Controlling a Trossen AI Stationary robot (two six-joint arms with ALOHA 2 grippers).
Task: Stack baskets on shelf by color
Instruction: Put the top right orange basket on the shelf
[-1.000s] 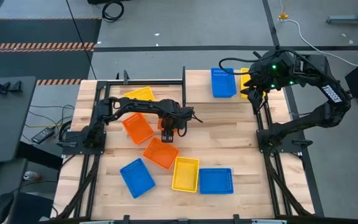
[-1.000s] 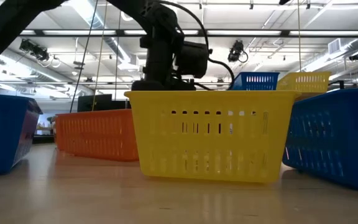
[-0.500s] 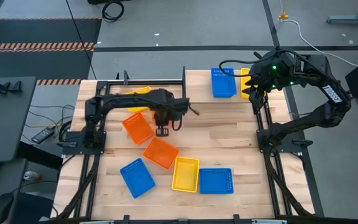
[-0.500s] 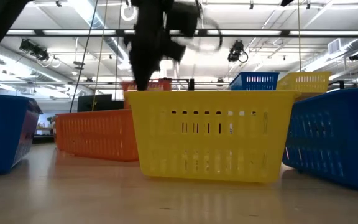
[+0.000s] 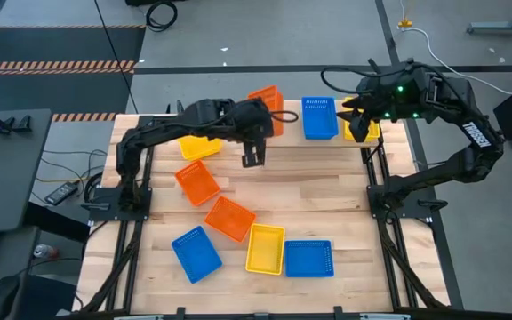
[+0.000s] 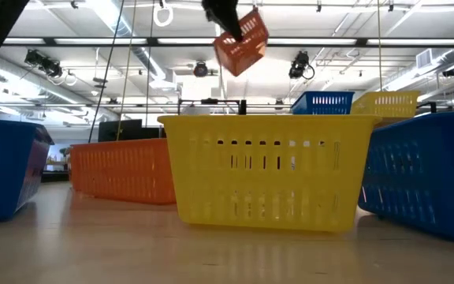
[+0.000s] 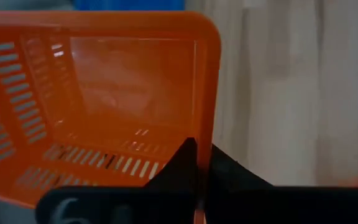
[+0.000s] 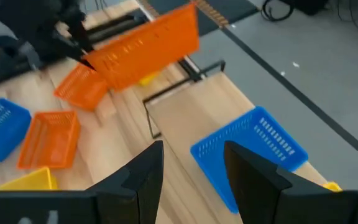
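The left gripper clamps the rim of an orange basket, holding it aloft over the shelf. The right gripper, fingers spread and empty, hovers above a blue basket.

Glossy perforated plastic orange basket; pale smooth wood shelf.

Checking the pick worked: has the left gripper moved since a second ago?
Yes. The left gripper, shut on an orange basket, has swung from mid-table toward the shelf, near the blue basket.
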